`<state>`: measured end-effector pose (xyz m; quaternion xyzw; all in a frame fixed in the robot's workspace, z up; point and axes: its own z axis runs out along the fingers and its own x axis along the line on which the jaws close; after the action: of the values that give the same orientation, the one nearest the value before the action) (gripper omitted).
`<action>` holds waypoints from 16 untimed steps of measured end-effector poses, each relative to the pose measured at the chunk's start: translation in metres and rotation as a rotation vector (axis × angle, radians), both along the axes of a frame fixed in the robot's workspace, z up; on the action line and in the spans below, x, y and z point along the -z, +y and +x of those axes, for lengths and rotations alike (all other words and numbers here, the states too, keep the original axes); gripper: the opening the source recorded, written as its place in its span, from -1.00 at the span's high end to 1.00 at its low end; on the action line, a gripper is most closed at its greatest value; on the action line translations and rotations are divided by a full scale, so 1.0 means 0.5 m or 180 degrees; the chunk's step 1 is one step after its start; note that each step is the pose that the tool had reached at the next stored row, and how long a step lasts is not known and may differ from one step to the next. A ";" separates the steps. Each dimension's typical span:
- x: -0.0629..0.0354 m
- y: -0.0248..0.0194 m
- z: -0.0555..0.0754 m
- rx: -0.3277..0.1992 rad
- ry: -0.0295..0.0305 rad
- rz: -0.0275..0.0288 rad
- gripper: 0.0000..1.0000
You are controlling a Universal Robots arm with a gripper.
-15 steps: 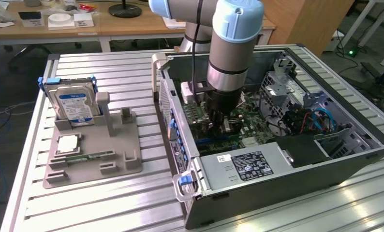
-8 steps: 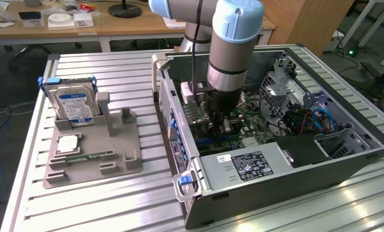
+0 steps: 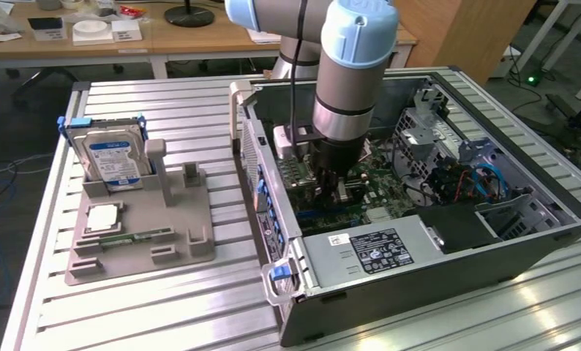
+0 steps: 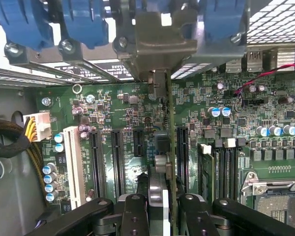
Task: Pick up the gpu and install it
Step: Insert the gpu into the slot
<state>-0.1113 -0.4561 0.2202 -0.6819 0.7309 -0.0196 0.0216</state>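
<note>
Gripper [image 4: 160, 209] black, two-fingered, clamped on gpu [image 4: 171, 147], thin dark edge-on card with beige metal bracket, upright over green motherboard [image 4: 128, 123] inside open computer case [image 3: 525, 241]. Step: insertion. Judgement: card edge needs lining up with long black slot [image 4: 181, 152] just beside it.

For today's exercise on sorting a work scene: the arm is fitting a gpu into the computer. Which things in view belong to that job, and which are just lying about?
Part of the job:
- gpu, held edge-on by the gripper
- motherboard with its expansion slots
- open computer case

Just lying about:
- hard drive with blue label
- grey parts holder
- power supply
</note>
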 end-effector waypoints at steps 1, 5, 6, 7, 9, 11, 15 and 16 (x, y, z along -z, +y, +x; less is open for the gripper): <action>0.001 0.0001 0.000 0.0000 0.0000 0.0001 0.42; 0.004 0.0001 0.000 0.0000 0.0000 0.0001 0.42; 0.005 0.0000 0.000 0.0000 0.0001 0.0000 0.42; 0.006 -0.0001 0.000 0.0000 0.0001 -0.0001 0.42; 0.008 -0.0002 0.000 0.0000 0.0001 -0.0001 0.42; 0.008 -0.0001 0.000 0.0000 0.0002 0.0000 0.42; 0.008 0.0000 0.000 0.0000 0.0001 0.0001 0.42; 0.008 0.0000 0.000 0.0000 0.0001 0.0001 0.42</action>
<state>-0.1112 -0.4561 0.2161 -0.6819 0.7308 -0.0194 0.0215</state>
